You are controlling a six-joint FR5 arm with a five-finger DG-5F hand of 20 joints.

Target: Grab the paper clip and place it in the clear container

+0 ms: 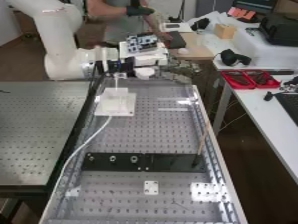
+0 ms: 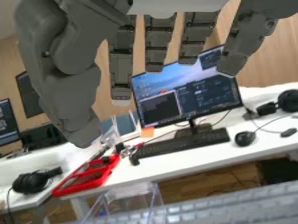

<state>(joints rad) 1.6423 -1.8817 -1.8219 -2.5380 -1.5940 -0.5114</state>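
A dark grey robot hand (image 1: 178, 70) extends from the white arm (image 1: 63, 35) over the far end of a perforated bench (image 1: 149, 132), its straight fingers (image 2: 159, 45) spread with gaps between them and its thumb (image 2: 60, 75) standing apart, nothing pinched. Beyond and below the fingers in the wrist view, a clear container (image 2: 126, 199) with slanting see-through walls stands near the perforated surface; a small blue patch shows at the container's wall, though whether it lies inside or behind cannot be told. The whereabouts of the paper clip cannot be made out, in the container or out of it. On the white side desk (image 1: 256, 107), a red tray (image 1: 250, 72) is divided into compartments with dark items in them, too small to name. The wrist view shows the same tray near a keyboard (image 2: 183, 144), a monitor (image 2: 186, 90) and a mouse (image 2: 245, 138), with black headphones (image 2: 30, 182) on the tray's other side. On the bench, a white cable (image 1: 80, 147) runs past a pale square block (image 1: 115, 102), while a black bar (image 1: 143, 162) bearing round fittings lies crosswise, a thin wooden stick (image 1: 203, 140) rising at a tilt near one end and a small white plate (image 1: 151, 187) set nearby
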